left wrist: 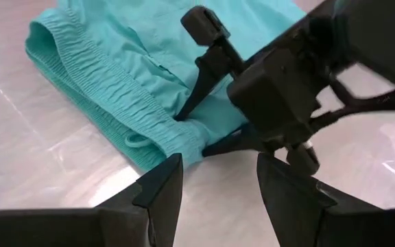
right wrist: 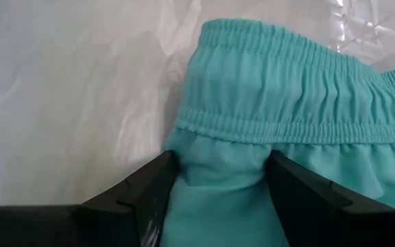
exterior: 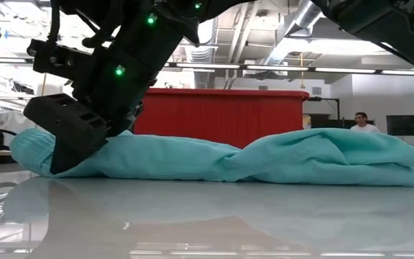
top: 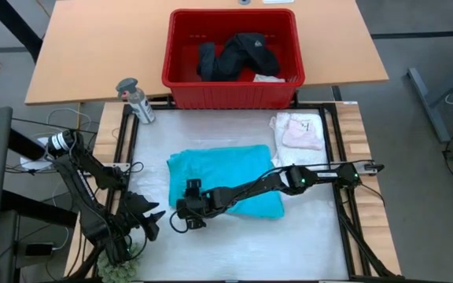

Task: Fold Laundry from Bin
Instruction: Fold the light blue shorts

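Observation:
A turquoise garment (top: 222,177) with an elastic waistband (right wrist: 286,123) lies folded fairly flat on the white table top. My right gripper (top: 189,206) reaches across it to its near-left corner, open, with the waistband corner between its fingers. My left gripper (top: 149,220) hovers open by the table's near-left edge, a short way off, holding nothing. The red bin (top: 171,47) stands beyond the far edge with black clothing (top: 238,55) and a white piece (top: 270,77) inside. A pale pink-white piece (top: 299,132) lies folded at the far right. My right gripper stands astride the garment's waistband corner (left wrist: 184,127), slanting down from the table's right. One fingertip (left wrist: 187,110) rests on top of the cloth and the other (left wrist: 214,145) lies at its edge by the table top. The garment lies slack on the table.
A grey spray bottle (top: 136,98) stands at the table's far-left corner. Bare table top (top: 234,244) lies in front of the garment. A person (exterior: 361,124) shows in the room behind.

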`<state>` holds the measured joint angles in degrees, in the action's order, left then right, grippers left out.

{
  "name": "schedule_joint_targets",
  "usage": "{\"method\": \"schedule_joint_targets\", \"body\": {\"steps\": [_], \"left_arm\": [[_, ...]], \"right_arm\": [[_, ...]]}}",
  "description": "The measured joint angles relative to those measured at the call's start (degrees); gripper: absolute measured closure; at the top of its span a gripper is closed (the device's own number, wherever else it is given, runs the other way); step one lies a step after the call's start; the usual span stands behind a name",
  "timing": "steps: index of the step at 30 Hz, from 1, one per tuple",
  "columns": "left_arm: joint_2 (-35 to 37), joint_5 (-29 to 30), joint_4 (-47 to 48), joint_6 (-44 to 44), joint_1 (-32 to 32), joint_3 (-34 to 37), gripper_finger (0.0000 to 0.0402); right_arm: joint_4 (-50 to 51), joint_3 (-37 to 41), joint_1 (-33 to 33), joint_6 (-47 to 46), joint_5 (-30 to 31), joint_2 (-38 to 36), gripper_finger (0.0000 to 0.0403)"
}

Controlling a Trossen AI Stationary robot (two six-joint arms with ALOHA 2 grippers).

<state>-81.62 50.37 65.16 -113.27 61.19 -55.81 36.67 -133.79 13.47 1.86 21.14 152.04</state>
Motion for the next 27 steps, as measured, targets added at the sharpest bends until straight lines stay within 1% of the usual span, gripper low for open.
{"method": "schedule_joint_targets", "body": {"steps": [2, 5, 7, 9, 13, 15, 18, 20, 23, 27], "left_arm": [[0.0, 0.0, -0.2, -0.1, -0.4, 0.0, 0.0226], [0.0, 0.3, -0.6, -1.5, -0.8, 0.0, 0.0226], [0.0, 0.5, -0.8, -2.1, -0.9, 0.0, 0.0226], [0.0, 0.5, -1.1, -2.5, -0.9, 0.0, 0.0226], [0.0, 1.1, -1.4, -2.5, -0.9, 0.0, 0.0226], [0.0, 1.4, -1.4, -2.5, -0.9, 0.0, 0.0226], [0.0, 1.5, -1.4, -2.5, -0.9, 0.0, 0.0226], [0.0, 1.5, -1.5, -2.5, -0.9, 0.0, 0.0226], [0.0, 1.5, -1.5, -2.5, -0.9, 0.0, 0.0226], [0.0, 1.7, -1.6, -2.6, -0.9, 0.0, 0.0226]], "right_arm": [[1.3, -0.1, 0.0, -1.2, 0.3, 0.6, 0.0147], [4.3, -0.3, 0.6, -6.6, -0.4, 2.7, 0.0154], [6.6, -0.4, 0.9, -8.7, -0.3, 3.4, 0.0167], [6.9, -0.4, 1.2, -10.1, -0.1, 3.7, 0.0189], [7.6, -0.3, 1.2, -13.8, -0.3, 3.7, 0.0253], [8.3, -0.3, 1.1, -16.3, -0.8, 3.7, 0.0297], [8.8, -0.3, 0.8, -19.7, -3.5, 3.6, 0.0367], [8.8, -0.2, 0.7, -21.3, -5.0, 3.0, 0.0369], [8.0, 0.2, 1.3, -23.0, -5.1, 1.1, 0.0369], [8.5, 0.4, 1.9, -28.7, -6.3, -2.0, 0.0369]]}}
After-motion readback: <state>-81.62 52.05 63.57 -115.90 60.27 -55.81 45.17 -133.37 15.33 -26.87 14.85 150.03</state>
